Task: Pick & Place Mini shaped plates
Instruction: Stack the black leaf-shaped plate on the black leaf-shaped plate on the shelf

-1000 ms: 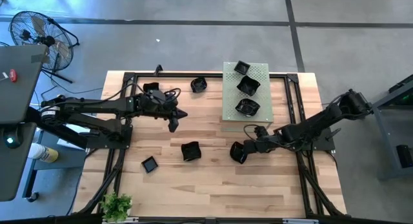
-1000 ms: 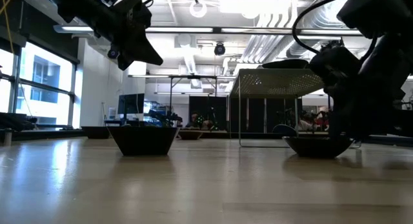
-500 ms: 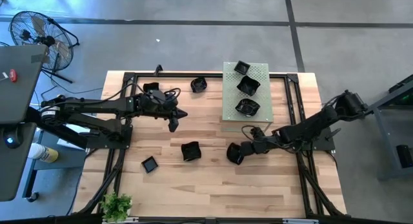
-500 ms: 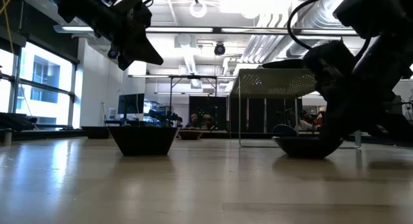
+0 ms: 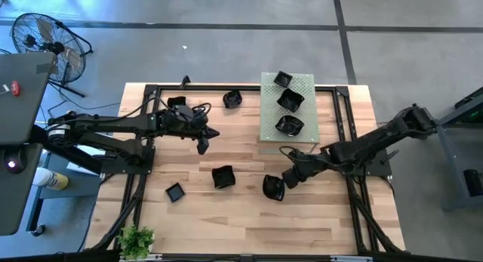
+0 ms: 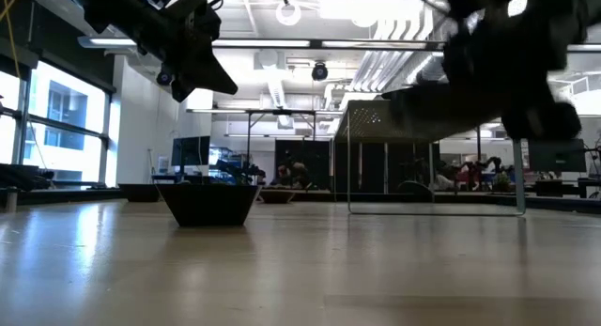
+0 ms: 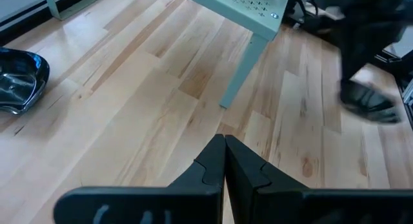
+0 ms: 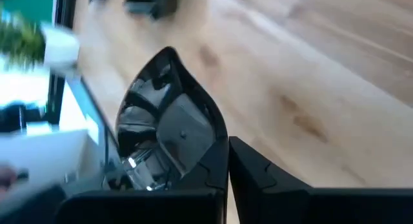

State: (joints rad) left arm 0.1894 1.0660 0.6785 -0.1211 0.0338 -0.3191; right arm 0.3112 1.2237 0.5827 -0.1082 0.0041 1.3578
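Several mini shaped plates, small glossy black dishes, are in view. Three rest on the pale green perforated board (image 5: 287, 103). Others lie on the wooden table, among them one (image 5: 223, 177) near the middle, one (image 5: 175, 192) to its left and one (image 5: 232, 98) at the far edge. My right gripper (image 5: 281, 183) is shut on another plate (image 5: 272, 188) right of the table's middle, above the wood. My left gripper (image 5: 202, 146) hangs shut and holds nothing, over the table's left half, high in the low view (image 6: 202, 72). My right gripper pinches the plate's rim (image 8: 216, 146) between its two fingers, which come slanting down from the table's right side. The plate (image 8: 168, 121) is lifted clear of the table and sticks out past the fingertips, tipped up on edge.
The green board stands on thin legs (image 7: 244, 68) at the far middle, with room beneath. A black frame runs along the table's edges. A small plant (image 5: 136, 241) sits at the near left corner. One plate (image 6: 208, 202) rests on bare wood toward the near side.
My right gripper has shut on the plate's rim, then risen and rolled, shifting a little toward the table's near-left. The plate has come off the table, where it lay flat, and now hangs tipped in the fingers.
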